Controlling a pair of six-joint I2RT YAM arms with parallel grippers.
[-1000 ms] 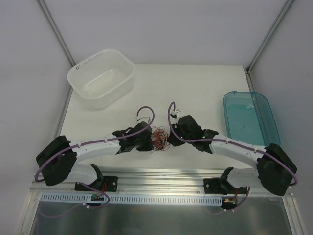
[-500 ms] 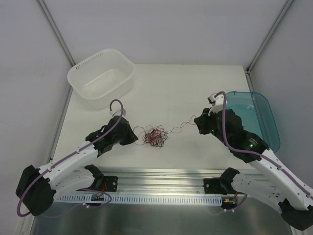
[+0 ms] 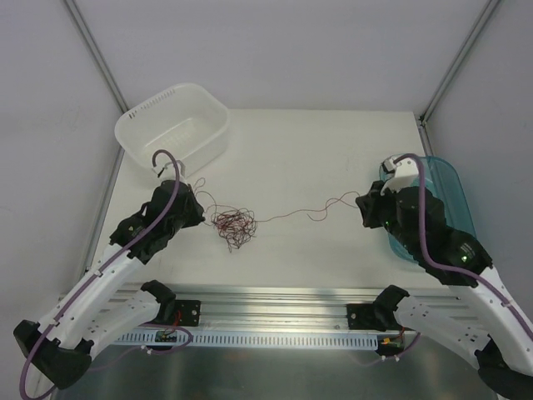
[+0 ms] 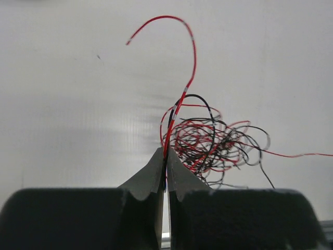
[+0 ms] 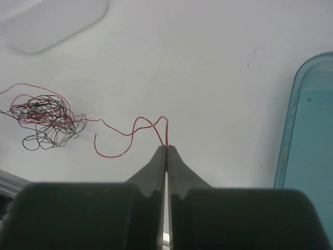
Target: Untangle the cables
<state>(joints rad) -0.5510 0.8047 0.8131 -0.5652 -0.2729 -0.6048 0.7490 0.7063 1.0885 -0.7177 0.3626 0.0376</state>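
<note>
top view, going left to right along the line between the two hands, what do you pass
left hand → tangle of cables → stretched red cable → right hand → teal tray

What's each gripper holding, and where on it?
Left gripper: a red wire beside the tangle; right gripper: the long red strand near its end.

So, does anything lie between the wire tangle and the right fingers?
Yes. Only one thin red wire runs over the white table from the red-and-black tangle to the shut right fingers.
</note>
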